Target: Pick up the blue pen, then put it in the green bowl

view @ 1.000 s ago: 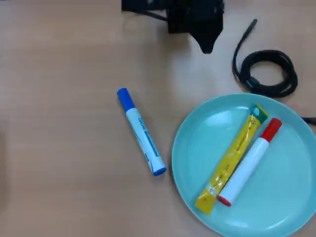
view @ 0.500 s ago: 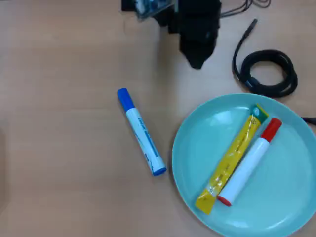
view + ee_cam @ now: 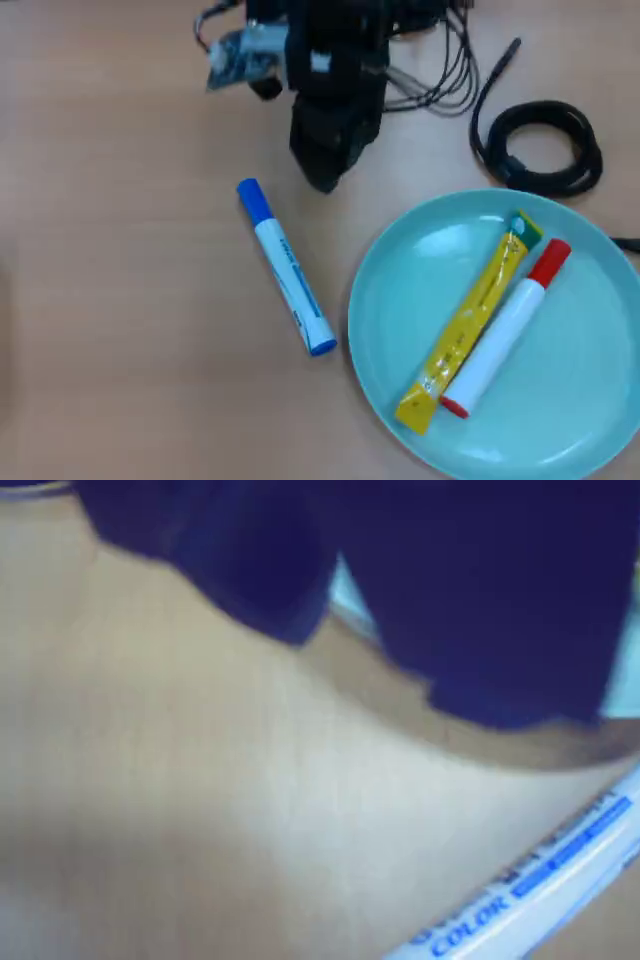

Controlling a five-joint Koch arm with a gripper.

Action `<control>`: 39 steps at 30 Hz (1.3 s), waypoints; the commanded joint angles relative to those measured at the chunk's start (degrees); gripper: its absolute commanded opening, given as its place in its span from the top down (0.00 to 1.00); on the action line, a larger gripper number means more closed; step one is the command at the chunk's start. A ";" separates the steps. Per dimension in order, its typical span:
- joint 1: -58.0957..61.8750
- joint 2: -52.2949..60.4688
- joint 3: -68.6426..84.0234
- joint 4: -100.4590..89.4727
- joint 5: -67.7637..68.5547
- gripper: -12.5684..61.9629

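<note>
The blue pen lies flat on the wooden counter, cap end toward the arm, just left of the green bowl in the overhead view and not touching it. The gripper hangs above the counter near the cap, holding nothing; its jaws stand apart in the wrist view (blurred). Inside the bowl lie a yellow packet and a red-capped marker, side by side. A coiled black cable sits beyond the bowl.
</note>
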 commanded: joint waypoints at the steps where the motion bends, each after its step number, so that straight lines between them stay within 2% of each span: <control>1: 0.70 -0.70 -7.38 0.35 0.44 0.65; 10: 3.08 -7.47 -14.33 0.53 0.53 0.63; 18: 5.19 -7.65 -13.97 0.26 0.97 0.46; 24: 6.24 -10.20 -14.24 -0.09 14.24 0.43; 30: 7.38 -12.92 -14.15 -1.58 15.12 0.40; 35: 7.38 -14.77 -14.15 -2.37 15.91 0.27; 39: 7.47 -19.07 -14.24 -4.39 16.00 0.25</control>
